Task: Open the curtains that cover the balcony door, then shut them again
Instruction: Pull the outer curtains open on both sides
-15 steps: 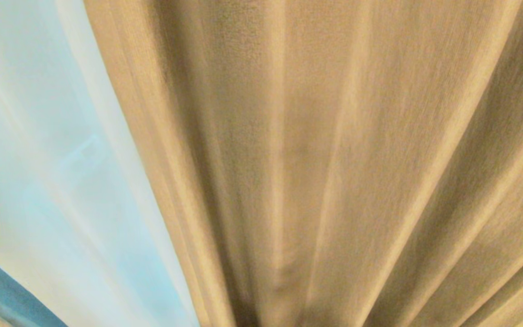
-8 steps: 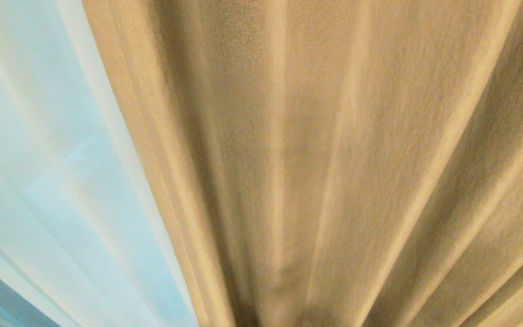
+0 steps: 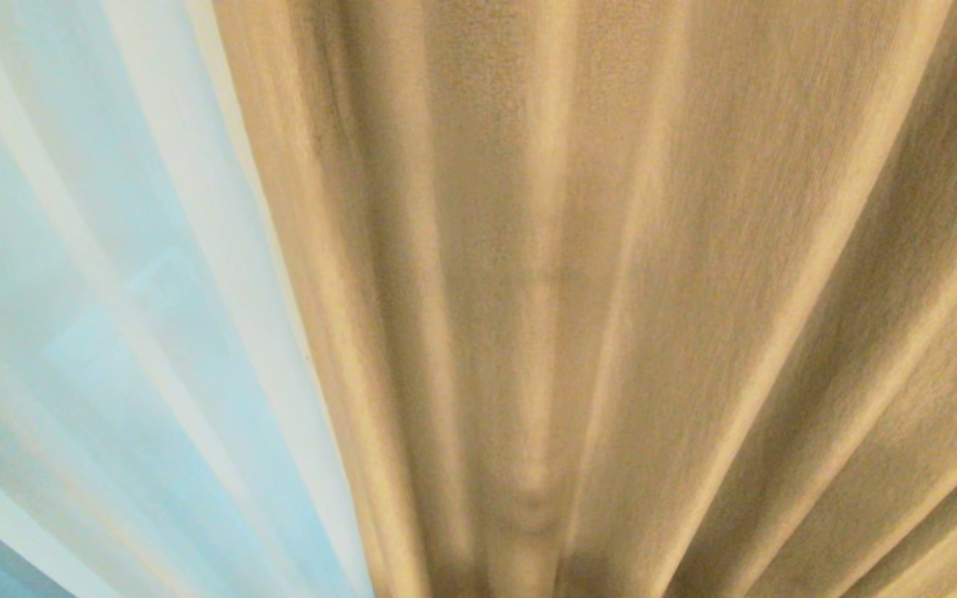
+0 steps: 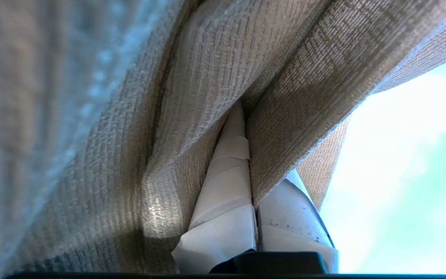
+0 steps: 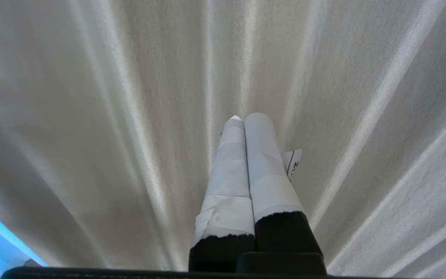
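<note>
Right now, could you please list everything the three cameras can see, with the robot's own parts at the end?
Thick drape: one pleated panel, cream-beige, fills the middle and right of the head view; also in both wrist views.
Sheer curtain: one thin panel, white and see-through, left of the drape in the head view.
Balcony door: not clearly visible, only brightness behind the sheer.
Left gripper: one, fingers wrapped in white tape, shut on a fold of the thick drape, seen only in its wrist view.
Right gripper: one, white tape over black fingers, shut and holding nothing, pointing at the drape.
</note>
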